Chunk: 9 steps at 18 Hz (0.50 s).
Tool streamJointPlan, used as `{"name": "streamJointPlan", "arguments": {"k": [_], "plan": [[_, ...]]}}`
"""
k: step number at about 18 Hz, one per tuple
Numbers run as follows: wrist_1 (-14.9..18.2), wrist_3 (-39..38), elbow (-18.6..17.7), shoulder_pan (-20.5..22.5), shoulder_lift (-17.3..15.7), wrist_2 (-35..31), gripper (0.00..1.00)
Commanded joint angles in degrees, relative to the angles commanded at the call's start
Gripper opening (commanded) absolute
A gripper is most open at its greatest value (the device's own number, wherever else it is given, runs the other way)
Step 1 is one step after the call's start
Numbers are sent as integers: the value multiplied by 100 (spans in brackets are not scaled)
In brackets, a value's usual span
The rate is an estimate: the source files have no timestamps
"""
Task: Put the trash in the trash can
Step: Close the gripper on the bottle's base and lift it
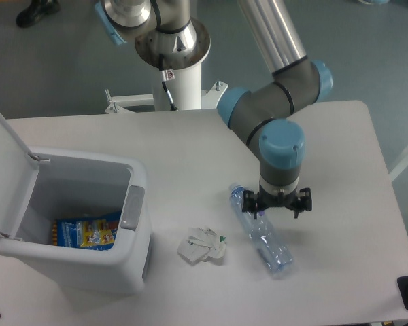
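The gripper (pixel 277 204) hangs over the upper, cap end of the crushed water bottle (pixel 264 234), its 2 fingers spread wide, the left one over the bottle, the right one over bare table; whether they touch the plastic I cannot tell. The arm (pixel 272 112) reaches down from the top of the view, wrist pointing straight at the table (pixel 340 149). The bottle lies flat, the paper wad (pixel 204 246) left of it. The trash can (pixel 88 272) stands open at the left with a snack packet (pixel 87 232) inside.
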<state>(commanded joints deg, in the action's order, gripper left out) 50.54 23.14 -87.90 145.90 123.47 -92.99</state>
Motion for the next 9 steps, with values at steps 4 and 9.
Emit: {"name": "streamJointPlan", "arguments": {"k": [4, 9], "plan": [[18, -485, 405, -35, 493, -79, 100], [27, -529, 748, -140, 871, -343, 87]]}}
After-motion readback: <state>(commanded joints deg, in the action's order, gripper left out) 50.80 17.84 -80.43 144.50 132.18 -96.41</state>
